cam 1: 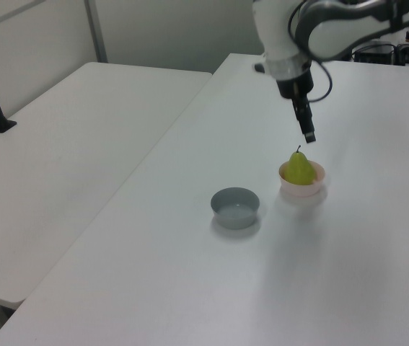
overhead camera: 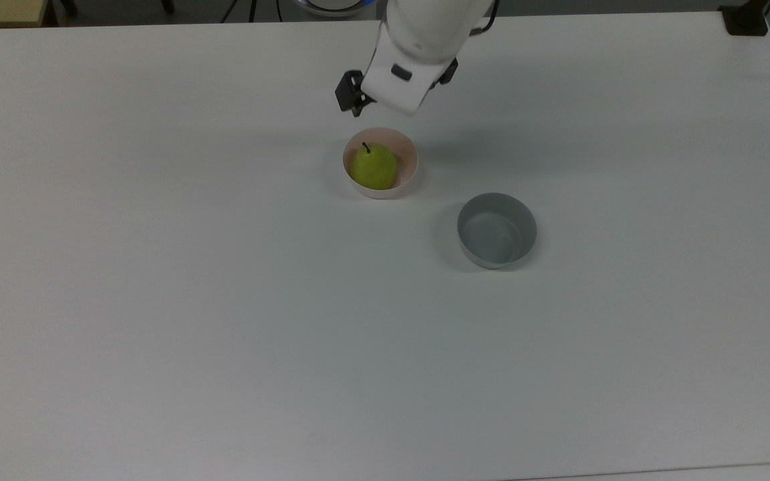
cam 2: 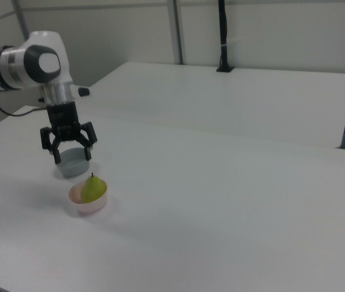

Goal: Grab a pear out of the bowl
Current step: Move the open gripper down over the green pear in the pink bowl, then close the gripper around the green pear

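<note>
Right view pincer (cam 2: 71,157): being held wide open, empty, above pear (cam 2: 92,189).
Risk: bowl (cam 2: 87,204) being knocked if misaligned.

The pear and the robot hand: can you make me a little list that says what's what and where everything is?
pear: yellow-green, dark stem up, sitting in the pink bowl
pink bowl: on the white table
grey bowl: apart from the pink bowl, nothing in it
gripper: open, in the air above the pear, not touching it
holding: nothing
pear picked up: not yet
</note>
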Controlling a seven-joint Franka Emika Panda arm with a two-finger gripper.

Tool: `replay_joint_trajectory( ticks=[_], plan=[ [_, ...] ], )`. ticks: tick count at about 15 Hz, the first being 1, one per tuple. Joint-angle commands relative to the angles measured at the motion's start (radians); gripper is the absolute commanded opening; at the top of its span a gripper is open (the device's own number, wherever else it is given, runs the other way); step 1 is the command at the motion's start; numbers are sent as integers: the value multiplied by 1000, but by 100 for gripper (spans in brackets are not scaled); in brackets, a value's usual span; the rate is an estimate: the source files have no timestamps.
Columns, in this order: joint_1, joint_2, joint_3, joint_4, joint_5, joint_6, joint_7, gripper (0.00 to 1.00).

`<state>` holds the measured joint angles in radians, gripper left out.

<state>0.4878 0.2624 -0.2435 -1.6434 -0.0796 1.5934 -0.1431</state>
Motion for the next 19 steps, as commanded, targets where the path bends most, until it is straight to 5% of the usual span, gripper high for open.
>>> replay_joint_trajectory(
  ticks=[1,7,19],
  plan=[
    [17,75,-10,-6,0,26,-23,94],
    [6,129,-10,-55,4,123,-61,80],
    [-8,166,-11,-101,-3,218,-79,78]
  ],
)
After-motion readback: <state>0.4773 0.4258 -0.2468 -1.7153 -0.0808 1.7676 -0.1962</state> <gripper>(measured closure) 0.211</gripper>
